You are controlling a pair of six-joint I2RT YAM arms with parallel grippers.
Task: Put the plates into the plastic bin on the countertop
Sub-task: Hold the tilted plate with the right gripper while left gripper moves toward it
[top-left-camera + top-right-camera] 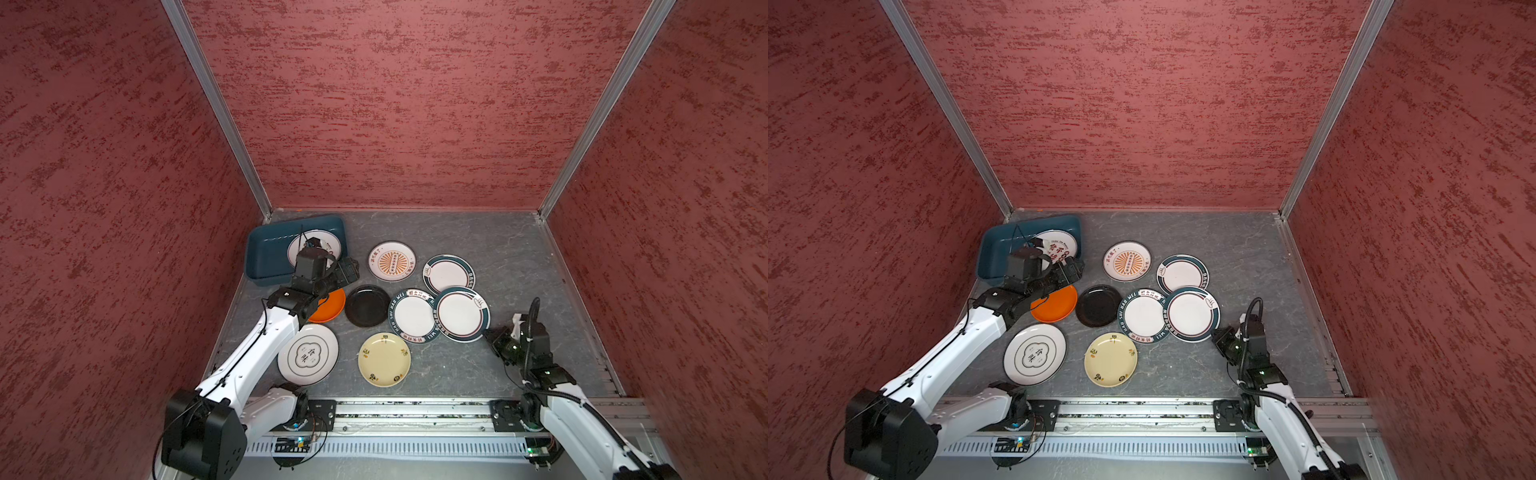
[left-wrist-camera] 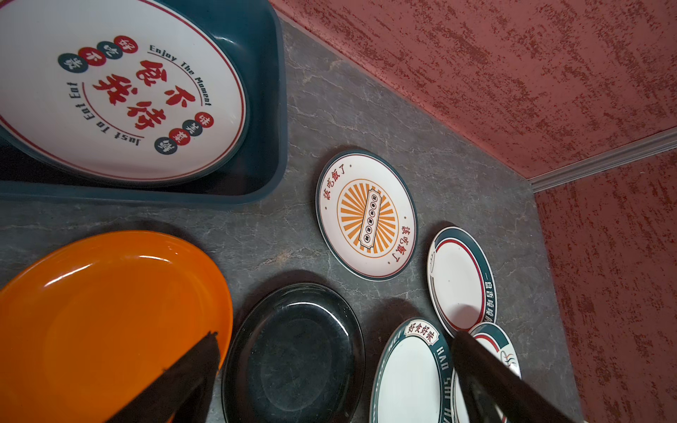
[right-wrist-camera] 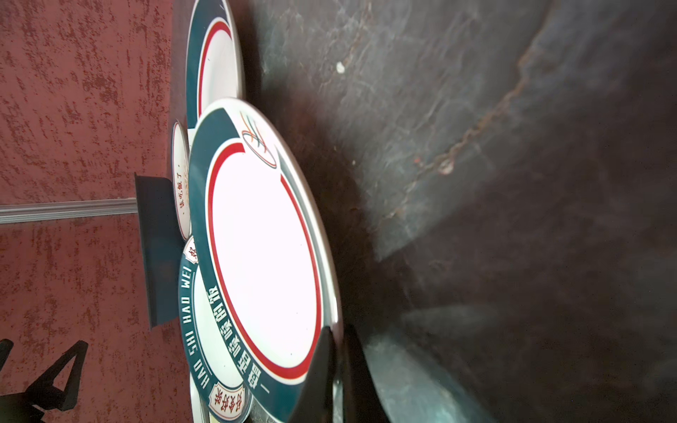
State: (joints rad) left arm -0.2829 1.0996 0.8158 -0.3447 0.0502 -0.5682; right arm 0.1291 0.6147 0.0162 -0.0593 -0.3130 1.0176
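The teal-rimmed plate [image 1: 461, 314] nearest the right arm lies on the right side of the desk [image 1: 511, 257]. Its rim overlaps the edge of the lettered plate [image 1: 411, 316] on its left and reaches the second teal-rimmed plate [image 1: 449, 274] behind it. The right pincer [image 1: 488, 332] is closed on this plate's near right rim; the right wrist view shows one black finger [image 3: 315, 373] over the rim and the other beneath it, pinching the edge. Further left, the black plate [image 1: 367, 306] sits beside the lettered one, and the orange plate [image 1: 332, 307] is partly hidden under the left arm. The sunburst plate [image 1: 391, 261] lies behind them. The cream-yellow plate [image 1: 384, 359] and the white plate with a clover outline [image 1: 308, 354] lie nearest the arm bases. The plastic bin [image 1: 266, 253] stands in the far left corner of the desk and holds one red-lettered plate [image 2: 121, 88] at its right end. The left pincer [image 1: 348, 270] hangs by the bin's near right corner, above the orange and black plates, its jaws spread wide with nothing between them. Red textured walls [image 1: 415, 104] enclose the desk.
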